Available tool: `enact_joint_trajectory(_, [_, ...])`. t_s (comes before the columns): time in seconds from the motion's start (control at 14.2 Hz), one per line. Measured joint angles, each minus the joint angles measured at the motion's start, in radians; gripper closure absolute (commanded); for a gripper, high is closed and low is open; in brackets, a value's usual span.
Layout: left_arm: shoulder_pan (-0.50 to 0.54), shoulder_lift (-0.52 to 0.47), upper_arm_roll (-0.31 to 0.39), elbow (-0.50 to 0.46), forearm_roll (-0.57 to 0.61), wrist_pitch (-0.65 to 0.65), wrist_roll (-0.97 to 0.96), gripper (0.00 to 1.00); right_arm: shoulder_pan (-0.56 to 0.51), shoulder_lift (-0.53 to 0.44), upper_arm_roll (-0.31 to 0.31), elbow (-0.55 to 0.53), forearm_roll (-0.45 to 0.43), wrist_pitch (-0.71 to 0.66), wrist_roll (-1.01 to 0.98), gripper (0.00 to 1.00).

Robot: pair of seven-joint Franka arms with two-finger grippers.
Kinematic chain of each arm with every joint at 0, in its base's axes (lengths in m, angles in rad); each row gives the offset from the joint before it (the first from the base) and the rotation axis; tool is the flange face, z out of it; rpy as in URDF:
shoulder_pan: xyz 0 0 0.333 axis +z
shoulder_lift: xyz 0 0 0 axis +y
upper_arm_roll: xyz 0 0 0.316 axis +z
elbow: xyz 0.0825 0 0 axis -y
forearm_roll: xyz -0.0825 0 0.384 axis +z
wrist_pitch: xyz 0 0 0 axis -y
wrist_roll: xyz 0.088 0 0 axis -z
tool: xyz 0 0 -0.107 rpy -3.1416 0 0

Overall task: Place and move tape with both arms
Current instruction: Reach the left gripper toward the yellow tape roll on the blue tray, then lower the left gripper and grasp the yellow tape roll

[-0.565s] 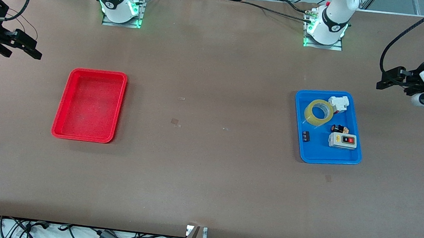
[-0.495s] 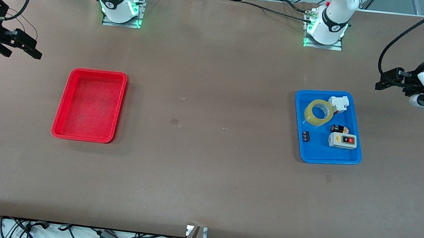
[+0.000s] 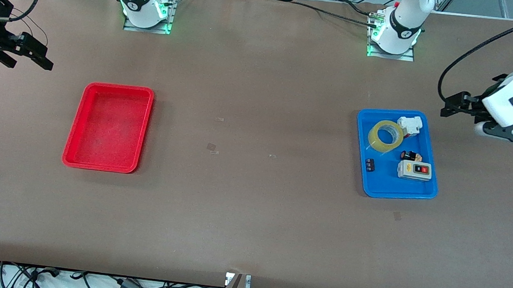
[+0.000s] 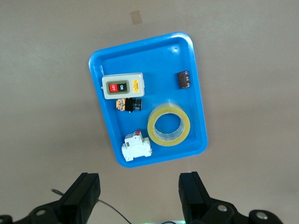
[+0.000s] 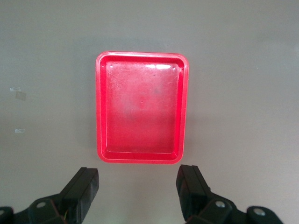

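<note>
The tape (image 3: 385, 135), a yellowish translucent ring, lies flat in the blue tray (image 3: 361, 148), in the part nearer the robots' bases. It also shows in the left wrist view (image 4: 169, 124). My left gripper (image 3: 448, 106) is open and empty, up over bare table beside the blue tray at the left arm's end; its fingers (image 4: 192, 193) stand wide apart. My right gripper (image 3: 45, 61) is open and empty, over bare table beside the red tray (image 3: 75, 123) at the right arm's end. The red tray (image 5: 100, 107) is empty.
In the blue tray with the tape lie a white breaker (image 3: 409, 125), a white-and-grey switch box (image 3: 414, 170), a small black-and-orange button (image 3: 411, 155) and a small black part (image 3: 370, 164). Small tape scraps (image 3: 212, 147) lie mid-table.
My left gripper has moved toward the blue tray and a little lower. My right gripper has hardly moved. The tape has not moved.
</note>
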Motion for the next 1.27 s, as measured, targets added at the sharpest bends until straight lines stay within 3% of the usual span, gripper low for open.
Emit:
enact_joint_trajectory(0.64, [0.003,-0.012,-0.017,-0.418,0.000,0.477,0.004,0.00,0.000,0.000,0.000,0.003,0.000,0.000,-0.001,0.00])
enact_joint_trajectory(0.85, [0.005,0.041,-0.017,-0.460,0.000,0.526,0.006,0.00,0.000,0.000,0.000,0.003,0.000,0.000,-0.001,0.00])
enact_joint_trajectory(1.27, [0.006,0.248,-0.017,-0.461,0.000,0.639,0.029,0.00,0.000,0.000,0.000,0.003,0.000,0.000,-0.001,0.00])
